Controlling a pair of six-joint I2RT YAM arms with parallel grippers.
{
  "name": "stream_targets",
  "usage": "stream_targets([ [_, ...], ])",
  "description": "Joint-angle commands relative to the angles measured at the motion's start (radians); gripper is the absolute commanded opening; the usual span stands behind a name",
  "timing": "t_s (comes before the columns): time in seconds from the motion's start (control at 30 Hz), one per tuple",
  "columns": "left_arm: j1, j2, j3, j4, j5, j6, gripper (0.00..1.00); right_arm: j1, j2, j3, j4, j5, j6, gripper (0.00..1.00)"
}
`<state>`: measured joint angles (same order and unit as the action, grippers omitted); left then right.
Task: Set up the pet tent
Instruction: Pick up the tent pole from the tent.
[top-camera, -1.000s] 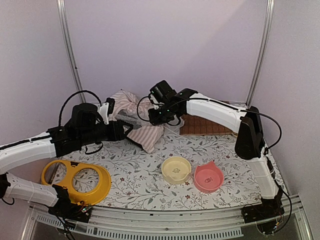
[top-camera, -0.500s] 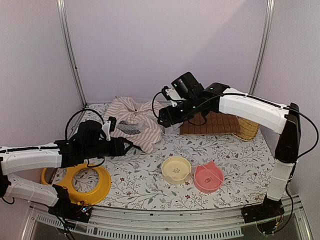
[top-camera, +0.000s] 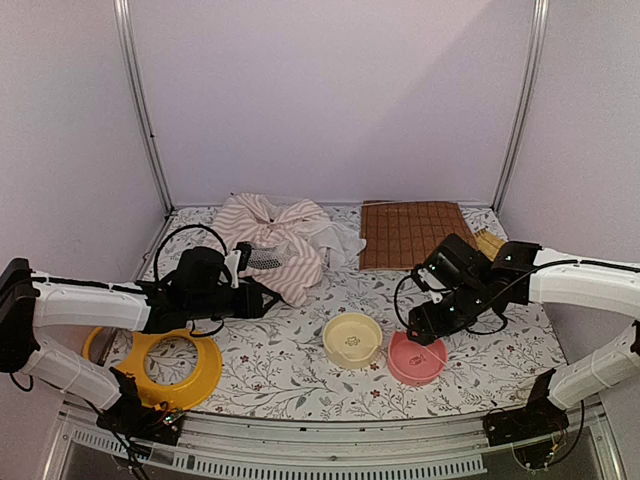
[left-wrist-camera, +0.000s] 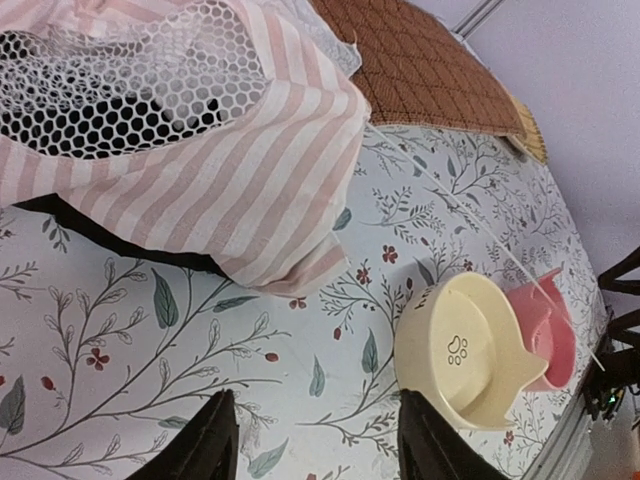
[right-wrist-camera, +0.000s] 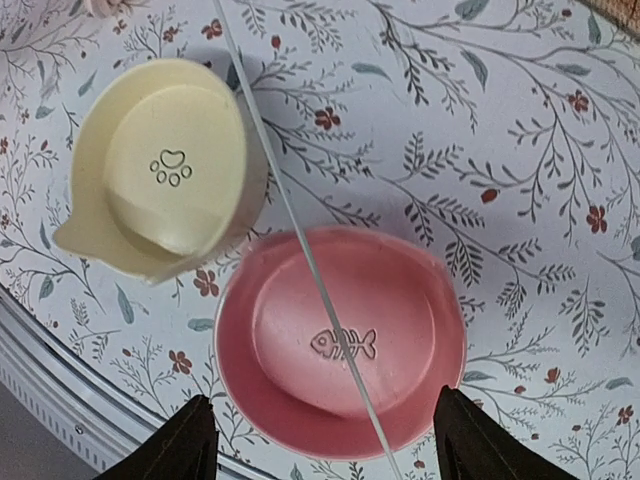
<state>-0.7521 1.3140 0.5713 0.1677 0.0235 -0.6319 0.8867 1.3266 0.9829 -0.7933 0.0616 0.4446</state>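
Top external view is showing the pet tent (top-camera: 272, 238) lying crumpled at the back left of the counter (top-camera: 280, 345), a heap of pink-and-white striped cloth with a white mesh patch facing up. A brown quilted mat (top-camera: 410, 232) is lying flat just to its right. Nearer the front, a cream bowl (top-camera: 352, 340) and a pink bowl (top-camera: 417, 357) are sitting side by side, and a yellow two-hole stand (top-camera: 165, 365) is resting at the front left.

The left claw (top-camera: 262, 298) is hanging low just in front of the tent's near edge. In the left wrist view its fingers are standing spread, with only flowered counter between them — the striped cloth (left-wrist-camera: 230, 170) is lying beyond the tips, untouched.

The right claw (top-camera: 418, 325) is hovering over the pink bowl. In the right wrist view its fingers are spread wide, pinching nothing. A thin clear pole (right-wrist-camera: 306, 250) is running past the cream bowl's (right-wrist-camera: 165, 170) rim, across the pink bowl (right-wrist-camera: 400, 330) and down between the fingers — whether it is touching the claw I cannot tell.
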Motion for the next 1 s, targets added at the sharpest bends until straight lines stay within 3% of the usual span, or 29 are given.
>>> stream_targets([
  [0.0,-0.008,0.031,0.032,0.052,0.017,0.022,0.54,0.043,-0.083,-0.097,-0.101,0.01,0.142,0.76],
  [0.23,-0.009,0.032,0.033,0.048,0.019,0.018,0.53,0.106,-0.138,-0.197,-0.207,-0.002,0.256,0.72],
  [0.37,-0.008,0.016,0.024,0.038,0.015,0.021,0.53,0.122,-0.187,-0.262,-0.233,-0.038,0.296,0.61],
  [0.5,-0.007,0.004,0.019,0.032,0.003,0.031,0.53,0.14,-0.237,-0.287,-0.25,-0.062,0.321,0.59],
  [0.7,-0.006,-0.005,0.019,0.025,0.003,0.032,0.53,0.148,-0.168,-0.286,-0.244,-0.052,0.318,0.55],
  [0.97,-0.005,-0.041,0.006,0.012,-0.005,0.035,0.52,0.159,-0.115,-0.271,-0.25,-0.032,0.302,0.44],
])
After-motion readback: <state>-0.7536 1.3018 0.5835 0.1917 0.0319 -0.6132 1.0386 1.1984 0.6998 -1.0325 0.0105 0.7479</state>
